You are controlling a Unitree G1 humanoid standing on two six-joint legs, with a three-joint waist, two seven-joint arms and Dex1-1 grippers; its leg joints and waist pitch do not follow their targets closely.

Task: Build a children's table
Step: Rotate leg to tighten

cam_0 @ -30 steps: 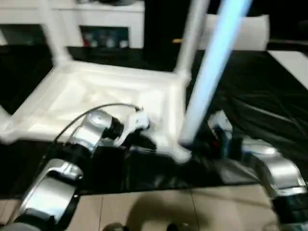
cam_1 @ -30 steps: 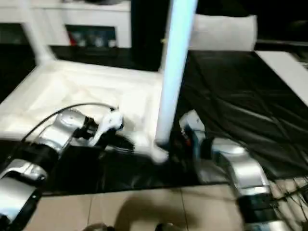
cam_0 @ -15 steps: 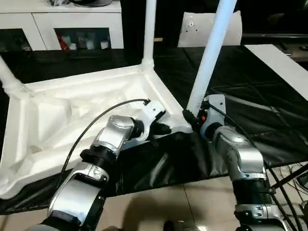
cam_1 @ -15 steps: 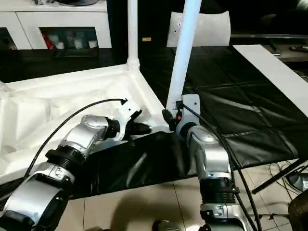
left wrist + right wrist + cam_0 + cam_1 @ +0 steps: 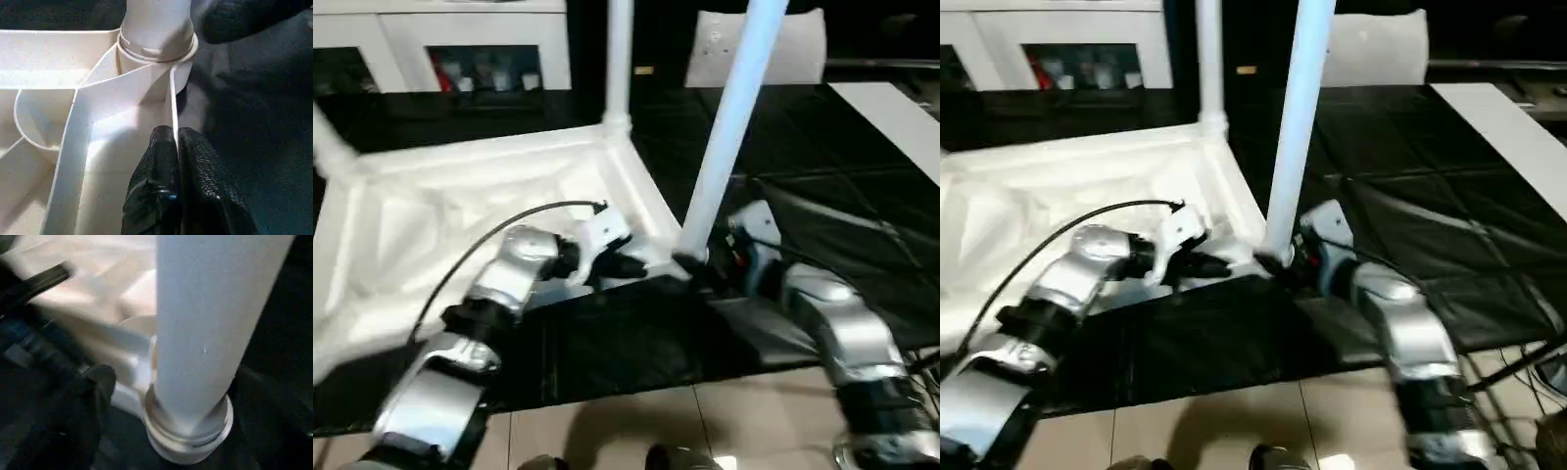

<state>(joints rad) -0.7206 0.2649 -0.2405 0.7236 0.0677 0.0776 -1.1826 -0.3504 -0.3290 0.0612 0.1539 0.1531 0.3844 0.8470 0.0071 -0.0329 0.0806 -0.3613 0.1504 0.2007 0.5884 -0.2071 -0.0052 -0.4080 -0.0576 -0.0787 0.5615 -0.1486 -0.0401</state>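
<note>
The upturned children's table (image 5: 1087,196) is seen on black sheeting (image 5: 1449,225); a leg (image 5: 1295,127) stands between the left gripper (image 5: 1224,264) and right gripper (image 5: 1295,266).

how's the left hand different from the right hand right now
The left hand is pinched shut on the thin rim of the upturned table top; the right hand stands open around the base of the near leg, not clamping it. The left hand reaches in from the top's side, the right hand from the black cloth. Both work at the same corner socket.
</note>
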